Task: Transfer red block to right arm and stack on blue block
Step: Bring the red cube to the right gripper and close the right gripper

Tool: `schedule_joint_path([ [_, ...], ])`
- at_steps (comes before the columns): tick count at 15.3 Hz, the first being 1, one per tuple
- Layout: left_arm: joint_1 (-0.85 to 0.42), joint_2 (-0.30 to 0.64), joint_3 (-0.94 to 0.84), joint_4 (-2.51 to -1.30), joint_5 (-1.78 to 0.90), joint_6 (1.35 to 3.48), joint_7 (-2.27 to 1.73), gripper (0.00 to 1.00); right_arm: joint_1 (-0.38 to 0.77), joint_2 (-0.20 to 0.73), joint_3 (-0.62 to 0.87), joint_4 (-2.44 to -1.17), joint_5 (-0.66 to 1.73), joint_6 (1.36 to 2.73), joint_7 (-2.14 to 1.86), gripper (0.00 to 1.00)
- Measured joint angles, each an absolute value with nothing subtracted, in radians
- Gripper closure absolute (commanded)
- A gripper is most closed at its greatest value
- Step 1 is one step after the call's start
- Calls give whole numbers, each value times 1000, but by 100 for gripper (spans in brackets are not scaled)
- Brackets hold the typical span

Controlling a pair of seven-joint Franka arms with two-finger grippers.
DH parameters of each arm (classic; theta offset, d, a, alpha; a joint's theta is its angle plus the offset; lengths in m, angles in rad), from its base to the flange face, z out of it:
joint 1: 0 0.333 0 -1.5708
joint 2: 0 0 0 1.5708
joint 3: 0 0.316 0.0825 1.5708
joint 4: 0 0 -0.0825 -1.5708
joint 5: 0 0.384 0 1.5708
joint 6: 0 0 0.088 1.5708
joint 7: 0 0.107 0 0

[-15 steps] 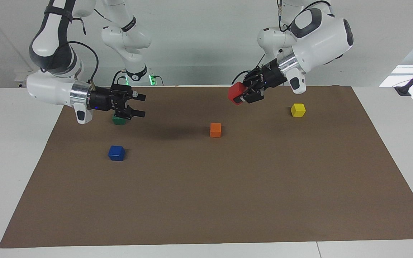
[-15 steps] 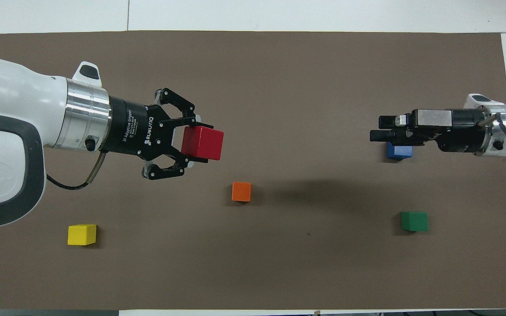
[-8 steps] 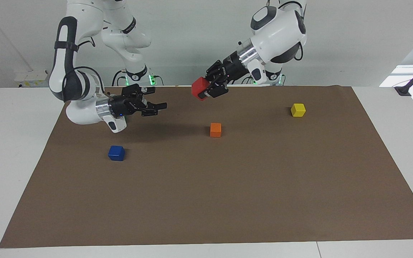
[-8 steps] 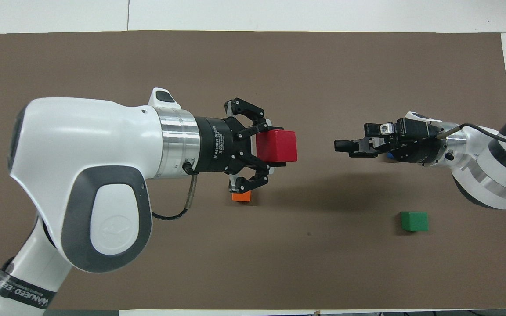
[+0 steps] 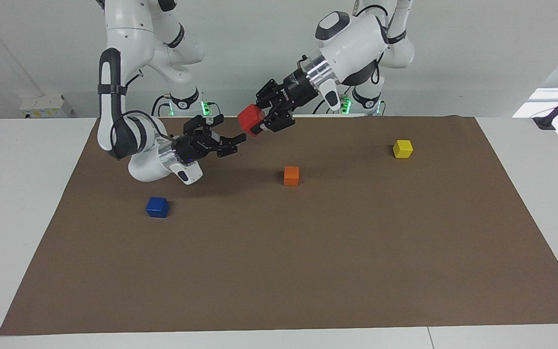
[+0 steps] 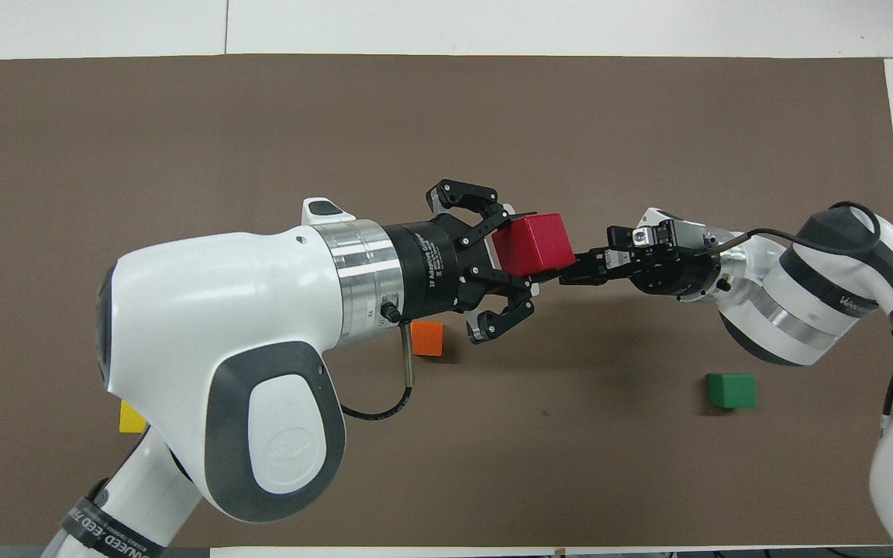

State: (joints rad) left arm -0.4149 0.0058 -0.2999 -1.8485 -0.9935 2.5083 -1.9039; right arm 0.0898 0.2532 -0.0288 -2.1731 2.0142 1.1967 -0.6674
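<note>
My left gripper [image 5: 261, 122] [image 6: 518, 250] is shut on the red block [image 5: 250, 119] [image 6: 539, 242] and holds it in the air over the mat, toward the right arm's end from the orange cube. My right gripper [image 5: 235, 143] [image 6: 580, 267] is open and points at the red block, its fingertips right beside the block and slightly below it. I cannot tell whether they touch it. The blue block [image 5: 157, 207] sits alone on the mat, farther from the robots than the right gripper. In the overhead view the right arm hides it.
A brown mat [image 5: 308, 271] covers the table. An orange cube [image 5: 291, 175] [image 6: 426, 339] lies mid-mat and a yellow cube [image 5: 402, 149] [image 6: 131, 419] toward the left arm's end. A green cube [image 6: 731, 390] lies near the right arm's base, hidden behind that arm in the facing view.
The left arm has carried the red block toward the right arm's end. The right gripper, still open, has swung in to meet it, closing the gap to the block.
</note>
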Motion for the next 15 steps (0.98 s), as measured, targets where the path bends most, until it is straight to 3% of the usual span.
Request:
schedule_joint_path([
  [9, -466, 13, -300, -1877, -994, 2557, -1946, 100, 131, 253, -29, -2176, 2045, 1224, -695, 3],
  [10, -467, 14, -300, -1881, -994, 2557, -1946, 100, 139, 253, -29, -2176, 2059, 1228, -698, 14],
  [11, -468, 14, -300, -1886, -994, 2557, -1945, 100, 148, 253, -29, -2176, 2067, 1233, -700, 38],
  [12, -470, 14, -300, -1891, -994, 2557, -1945, 100, 156, 253, -29, -2176, 2075, 1240, -702, 79],
  [13, -472, 14, -300, -1893, -994, 2557, -1944, 100, 163, 253, -29, -2176, 2081, 1249, -703, 100],
  [15, -474, 14, -300, -1894, -994, 2558, -1944, 100, 166, 253, -29, -2176, 2083, 1267, -704, 100],
])
